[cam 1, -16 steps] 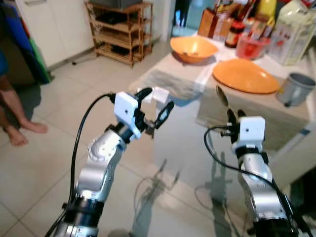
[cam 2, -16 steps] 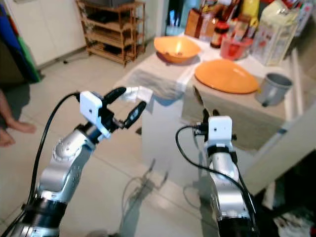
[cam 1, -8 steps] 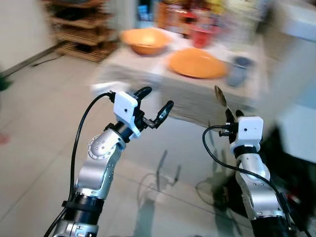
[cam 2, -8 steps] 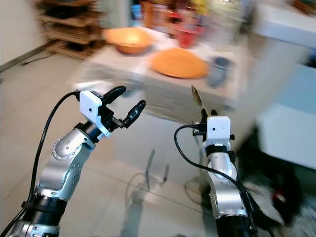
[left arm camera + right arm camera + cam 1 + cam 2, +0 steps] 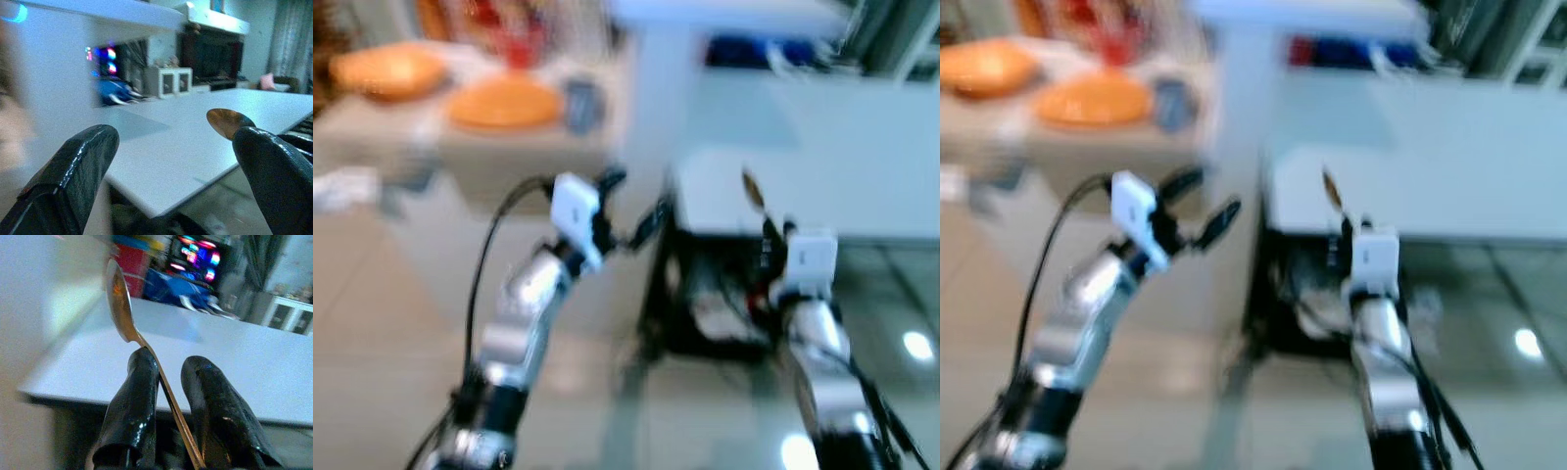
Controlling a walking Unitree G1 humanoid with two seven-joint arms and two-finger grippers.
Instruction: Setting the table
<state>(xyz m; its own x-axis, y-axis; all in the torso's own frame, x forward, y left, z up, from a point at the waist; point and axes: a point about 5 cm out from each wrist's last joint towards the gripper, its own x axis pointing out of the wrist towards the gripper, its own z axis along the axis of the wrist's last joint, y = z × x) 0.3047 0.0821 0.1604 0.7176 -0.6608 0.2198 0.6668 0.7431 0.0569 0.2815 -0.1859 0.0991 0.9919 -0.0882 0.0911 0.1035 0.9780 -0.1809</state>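
Far left, a blurred counter (image 5: 460,157) carries an orange bowl (image 5: 386,70), an orange plate (image 5: 502,102) and a grey mug (image 5: 579,102). The left gripper (image 5: 631,201) hangs in open air with its fingers spread wide and nothing between them. To the right, the white table (image 5: 822,186) shows its near edge, dark space beneath. The right gripper (image 5: 168,382) is clenched on a spoon (image 5: 120,298), bowl upward, before that edge. Pale floor tiles (image 5: 372,333) lie below.
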